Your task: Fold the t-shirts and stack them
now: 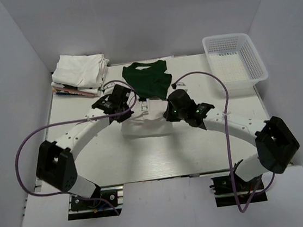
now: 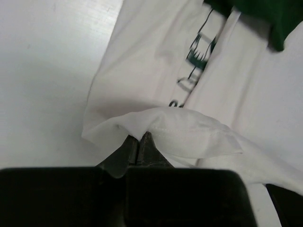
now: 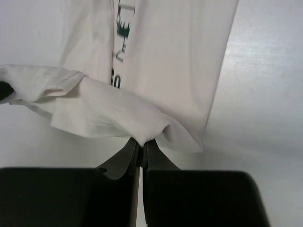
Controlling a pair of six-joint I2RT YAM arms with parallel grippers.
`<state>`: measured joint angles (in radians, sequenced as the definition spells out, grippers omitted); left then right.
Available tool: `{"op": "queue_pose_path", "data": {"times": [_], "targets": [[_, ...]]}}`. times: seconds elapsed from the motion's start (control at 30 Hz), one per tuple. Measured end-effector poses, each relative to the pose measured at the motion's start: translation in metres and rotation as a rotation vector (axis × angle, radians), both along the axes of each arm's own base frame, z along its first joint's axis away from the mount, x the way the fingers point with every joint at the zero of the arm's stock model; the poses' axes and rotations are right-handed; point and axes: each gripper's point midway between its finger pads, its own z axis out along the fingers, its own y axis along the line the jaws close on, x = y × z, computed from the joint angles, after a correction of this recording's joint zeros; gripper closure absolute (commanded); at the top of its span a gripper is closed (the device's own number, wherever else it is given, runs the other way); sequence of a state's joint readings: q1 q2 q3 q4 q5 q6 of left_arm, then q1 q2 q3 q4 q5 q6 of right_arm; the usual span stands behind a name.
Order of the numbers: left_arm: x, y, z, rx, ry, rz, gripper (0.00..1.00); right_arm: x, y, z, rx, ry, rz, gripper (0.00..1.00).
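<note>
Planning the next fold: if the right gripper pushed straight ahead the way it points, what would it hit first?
The right gripper, shut on the hem, would first meet the t-shirt body lying ahead, though depth is unclear.

White table (image 1: 162,156), matte surface, evenly lit. Plain pale grey walls (image 1: 140,16) enclose it on three sides.

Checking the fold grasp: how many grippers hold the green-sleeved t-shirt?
2. The left gripper pinches the t-shirt at its left hem; the right gripper at its right.

Green lettering (image 2: 198,48) on the t-shirt (image 2: 137,71) is partly folded under, seemingly unreadable.
</note>
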<state>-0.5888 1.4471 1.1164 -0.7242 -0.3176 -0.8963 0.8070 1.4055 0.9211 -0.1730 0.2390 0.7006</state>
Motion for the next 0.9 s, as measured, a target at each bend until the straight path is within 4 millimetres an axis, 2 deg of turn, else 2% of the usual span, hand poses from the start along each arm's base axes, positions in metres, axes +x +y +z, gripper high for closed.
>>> {"op": "queue_pose_path", "data": {"times": [0.17,0.27,0.43,0.53,0.57,0.6,0.67,0.7,0.73,0.77,0.8,0.87,0.9], "targets": [[0.06,-0.011,0.005,0.006,-0.037,0.004,1.0,0.05,0.003,0.009,-0.006,-0.034,-0.043,1.0],[0.081,-0.011,0.0,0.013,-0.034,0.002,1.0,0.075,0.006,0.003,-0.009,-0.019,-0.056,1.0],[0.106,-0.007,-0.015,0.022,-0.011,-0.008,1.0,0.102,0.002,-0.021,-0.02,0.035,-0.068,1.0],[0.123,-0.009,-0.026,0.02,0.003,-0.021,0.98,0.119,0.002,-0.034,-0.017,0.067,-0.072,0.84],[0.131,-0.01,-0.03,0.017,0.005,-0.024,0.91,0.126,0.003,-0.038,-0.014,0.074,-0.073,0.76],[0.14,-0.009,-0.035,0.018,0.009,-0.02,0.63,0.134,0.004,-0.041,-0.013,0.079,-0.077,0.62],[0.153,-0.009,-0.043,0.025,0.02,-0.021,0.49,0.15,0.003,-0.048,-0.017,0.083,-0.085,0.45],[0.164,-0.008,-0.044,0.024,0.017,-0.014,0.26,0.157,0.002,-0.05,-0.02,0.08,-0.084,0.31],[0.175,-0.006,-0.045,0.028,0.016,-0.011,0.19,0.164,0.001,-0.05,-0.021,0.075,-0.086,0.13],[0.186,-0.003,-0.044,0.028,0.014,-0.005,0.16,0.17,0.0,-0.049,-0.023,0.068,-0.078,0.1],[0.2,0.0,-0.04,0.024,0.001,0.004,0.06,0.174,0.0,-0.046,-0.027,0.054,-0.06,0.1],[0.217,0.005,-0.03,0.018,-0.026,0.011,0.01,0.178,-0.002,-0.038,-0.041,0.021,-0.017,0.1],[0.218,0.011,-0.026,0.017,-0.034,0.018,0.01,0.176,0.0,-0.033,-0.038,0.007,0.016,0.1]]}}
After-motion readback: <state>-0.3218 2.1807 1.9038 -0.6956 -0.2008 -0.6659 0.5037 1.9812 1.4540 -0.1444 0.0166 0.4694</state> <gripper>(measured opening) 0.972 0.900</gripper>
